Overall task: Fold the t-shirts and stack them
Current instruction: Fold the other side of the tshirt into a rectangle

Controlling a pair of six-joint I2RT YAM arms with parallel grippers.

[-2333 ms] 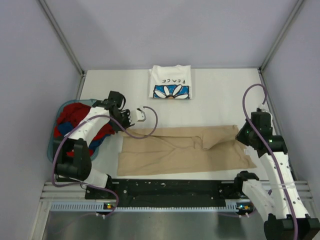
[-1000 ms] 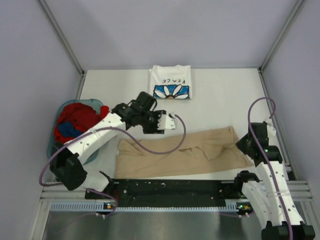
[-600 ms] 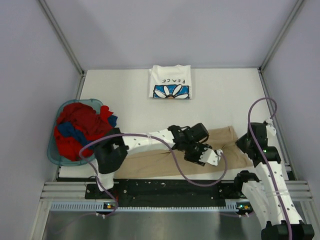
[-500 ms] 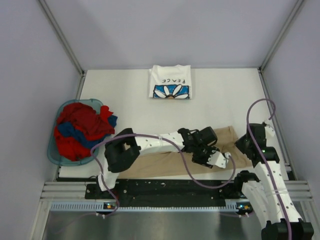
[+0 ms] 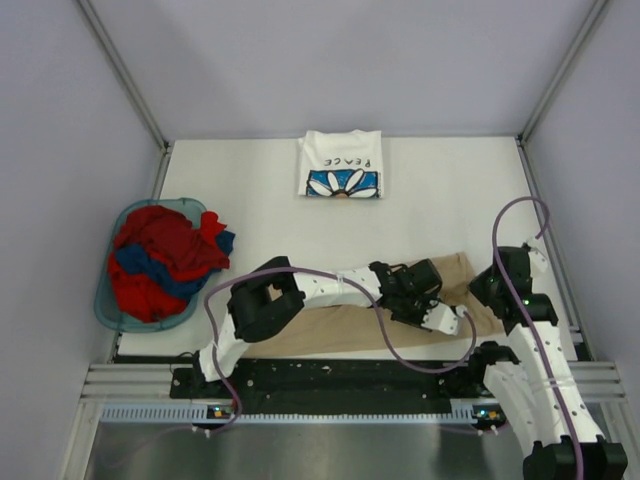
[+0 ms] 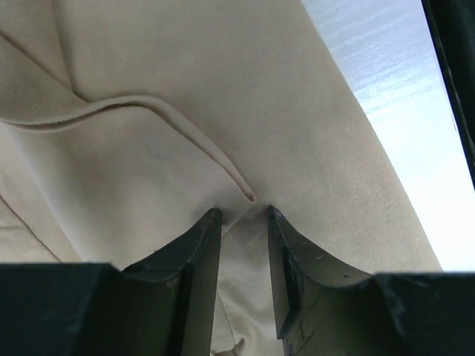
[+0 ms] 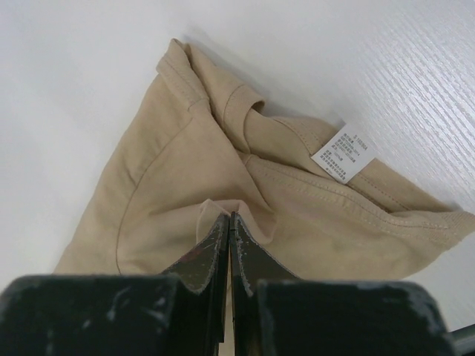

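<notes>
The tan t-shirt lies stretched along the near edge of the table. My left arm reaches across it, and my left gripper is pressed down on its right part. In the left wrist view the jaws stand narrowly apart astride a raised fold of tan cloth. My right gripper is at the shirt's right end. In the right wrist view it is shut on a pinch of tan cloth near the collar label. The folded white daisy t-shirt lies at the back.
A teal basket at the left edge holds crumpled red and blue t-shirts. A black rail runs along the table's near edge. Bare white table lies between the tan shirt and the folded one. A purple cable loops over the shirt.
My left arm has swung from beside the basket across to the right part of the tan shirt, and its jaws have narrowed. The right gripper has stayed shut on the shirt's end.
</notes>
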